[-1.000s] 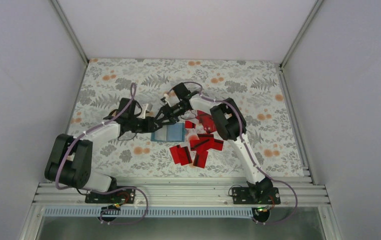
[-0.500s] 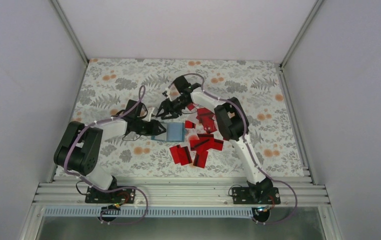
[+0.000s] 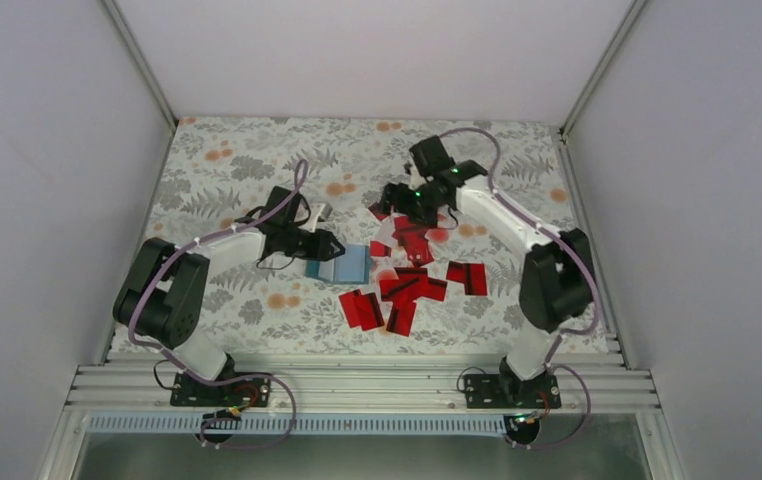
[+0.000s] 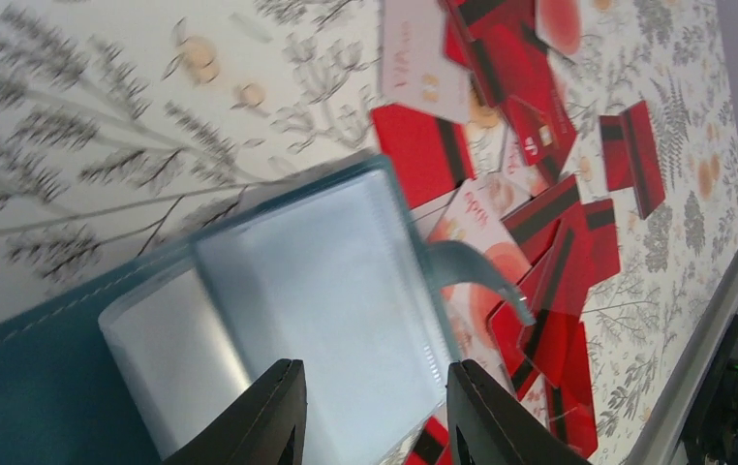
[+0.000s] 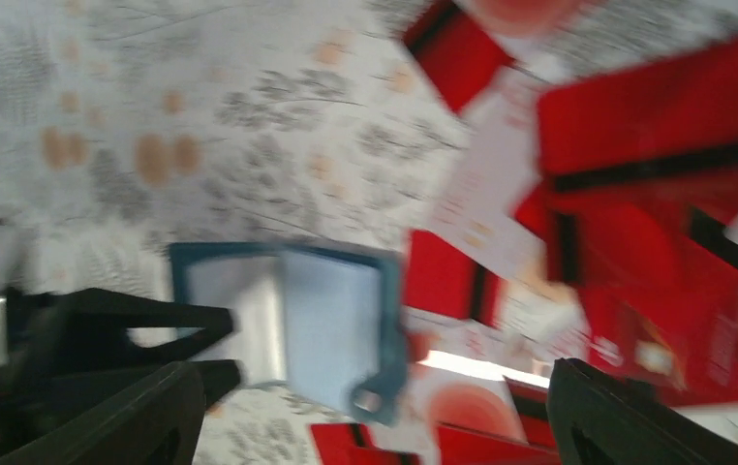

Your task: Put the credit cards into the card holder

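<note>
Left gripper (image 4: pixel 373 370): narrow, empty, just above the card holder (image 4: pixel 326 281), likely to steady it and keep a pocket open.
Right gripper (image 5: pixel 375 378): wide and empty above the far credit cards (image 5: pixel 656 126), probably picking the next one.
Card holder: lies opened on the desk (image 3: pixel 227 165), just left of the pile.
Credit cards: scattered and overlapping to its right; I cannot tell whether any is inside.
Desk: leaf-and-flower print.
Room: plain white walls (image 3: pixel 357 50), metal rail (image 3: pixel 357 385) at the near edge.
</note>
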Action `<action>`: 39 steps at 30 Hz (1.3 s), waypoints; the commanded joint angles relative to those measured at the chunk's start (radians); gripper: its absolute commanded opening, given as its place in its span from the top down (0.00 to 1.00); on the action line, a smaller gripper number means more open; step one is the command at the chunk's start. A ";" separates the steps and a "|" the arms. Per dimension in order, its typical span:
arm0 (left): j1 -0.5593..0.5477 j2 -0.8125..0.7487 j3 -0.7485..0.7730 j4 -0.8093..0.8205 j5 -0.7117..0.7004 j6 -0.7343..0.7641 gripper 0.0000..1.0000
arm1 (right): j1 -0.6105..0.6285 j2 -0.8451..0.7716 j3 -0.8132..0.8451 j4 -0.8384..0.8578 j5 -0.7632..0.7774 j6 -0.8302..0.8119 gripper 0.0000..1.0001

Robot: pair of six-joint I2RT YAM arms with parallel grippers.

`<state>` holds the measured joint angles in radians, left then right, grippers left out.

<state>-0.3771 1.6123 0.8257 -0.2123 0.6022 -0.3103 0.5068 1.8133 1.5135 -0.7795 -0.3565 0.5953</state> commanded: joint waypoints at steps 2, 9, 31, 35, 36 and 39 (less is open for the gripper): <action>-0.055 0.002 0.066 -0.030 -0.038 0.049 0.62 | -0.016 -0.128 -0.205 -0.025 0.237 0.174 0.10; -0.149 -0.039 0.113 -0.058 -0.079 0.071 0.62 | -0.017 -0.253 -0.377 -0.058 0.241 0.339 0.01; -0.393 0.128 0.187 -0.060 -0.090 0.096 0.67 | 0.070 -0.169 -0.536 0.007 0.099 0.748 0.01; -0.392 0.084 0.164 -0.062 -0.107 0.084 0.67 | 0.086 -0.110 -0.506 -0.001 0.107 0.792 0.04; -0.393 0.072 0.155 -0.061 -0.110 0.081 0.67 | 0.085 -0.099 -0.503 -0.001 0.111 0.798 0.05; -0.393 0.042 0.132 -0.059 -0.119 0.080 0.67 | 0.087 -0.064 -0.481 -0.009 0.124 0.802 0.08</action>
<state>-0.7677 1.7145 0.9836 -0.2794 0.5003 -0.2256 0.5812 1.7107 0.9913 -0.7738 -0.2619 1.3441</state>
